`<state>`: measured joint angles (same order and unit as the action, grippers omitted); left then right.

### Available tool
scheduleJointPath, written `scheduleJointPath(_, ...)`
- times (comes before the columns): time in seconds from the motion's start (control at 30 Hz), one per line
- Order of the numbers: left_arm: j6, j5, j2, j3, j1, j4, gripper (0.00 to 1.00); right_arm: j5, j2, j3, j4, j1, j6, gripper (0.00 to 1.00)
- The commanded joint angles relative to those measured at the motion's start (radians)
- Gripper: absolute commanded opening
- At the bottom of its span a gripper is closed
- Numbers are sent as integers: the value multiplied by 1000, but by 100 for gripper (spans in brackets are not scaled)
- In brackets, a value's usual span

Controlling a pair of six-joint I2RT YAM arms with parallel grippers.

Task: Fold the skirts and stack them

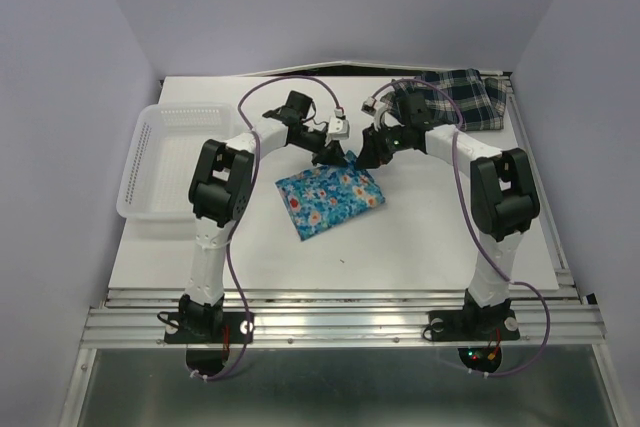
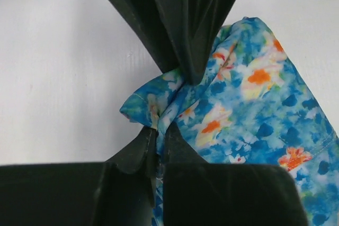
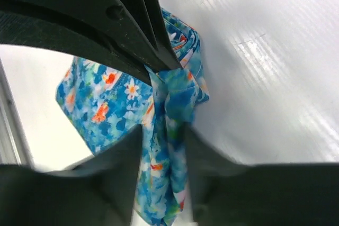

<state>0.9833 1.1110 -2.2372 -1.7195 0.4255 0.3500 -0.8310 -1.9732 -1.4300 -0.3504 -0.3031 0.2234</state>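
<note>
The floral skirt in the middle of the white desk is bright blue with red-orange and white flowers, the plaid skirt at its far right corner dark navy-green with white lines, the basket at its left edge white

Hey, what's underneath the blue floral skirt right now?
Only the white table shows around the floral skirt, which lies on it. Its far corner is bunched where the left gripper and right gripper meet it. Anything beneath the cloth is covered.
</note>
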Motion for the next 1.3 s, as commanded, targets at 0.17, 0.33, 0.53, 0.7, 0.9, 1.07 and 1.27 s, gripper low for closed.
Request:
scheduleJointPath(0.17, 43, 55, 111, 78, -10, -31, 0, 95, 114, 65, 148, 48, -270, 100)
scheduleJointPath(0.33, 63, 53, 149, 87, -17, -34, 0, -36, 123, 149, 151, 90, -271, 100)
scheduleJointPath(0.53, 64, 66, 191, 80, -17, -26, 0, -149, 102, 267, 283, 90, -321, 100)
scheduleJointPath(0.7, 54, 67, 205, 74, -17, -32, 0, -250, 112, 341, 471, 90, -453, 100)
scheduleJointPath(0.9, 61, 59, 197, 63, -17, -28, 0, -267, 119, 399, 531, 53, -435, 100)
scheduleJointPath(1.07, 32, 53, 192, 64, -17, -52, 0, -237, 86, 393, 525, 44, -455, 77)
scheduleJointPath(1.27, -55, 44, 206, 106, -19, -172, 0, -200, 71, 390, 574, 44, -527, 59)
